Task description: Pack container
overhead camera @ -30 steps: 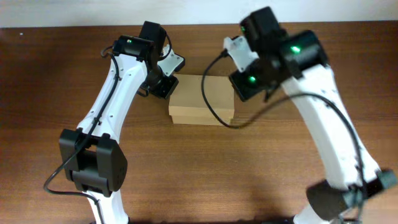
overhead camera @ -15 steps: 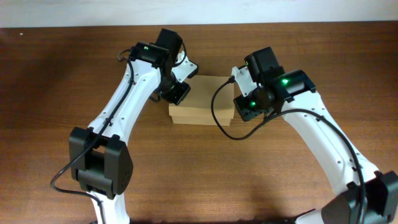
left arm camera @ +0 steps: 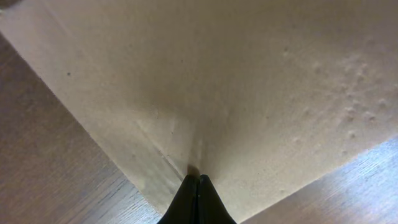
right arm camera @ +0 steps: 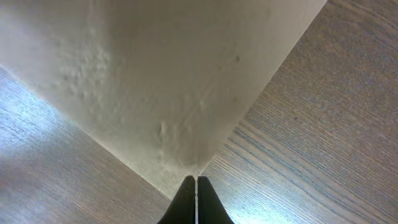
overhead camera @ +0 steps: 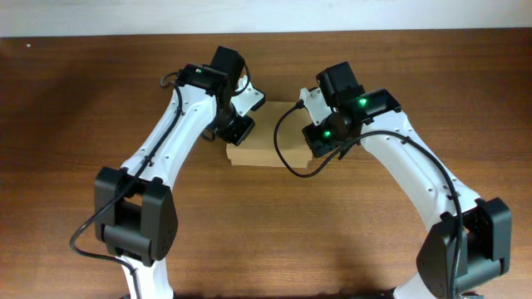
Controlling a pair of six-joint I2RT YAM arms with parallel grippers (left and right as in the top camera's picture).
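Tan cardboard container (overhead camera: 259,143), 1, on wood table (overhead camera: 83,91), left pincer (left arm camera: 198,178) and right pincer (right arm camera: 196,180), 2, both closed, tips against it.

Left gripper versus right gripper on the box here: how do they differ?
The left gripper meets the box at its left end, the right gripper at its right end. Cardboard by the left gripper's tips shows a crease; by the right gripper's, dimples. Both are shut, tips on the box.

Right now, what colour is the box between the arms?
Plain tan box, unmarked; best in the left wrist view.
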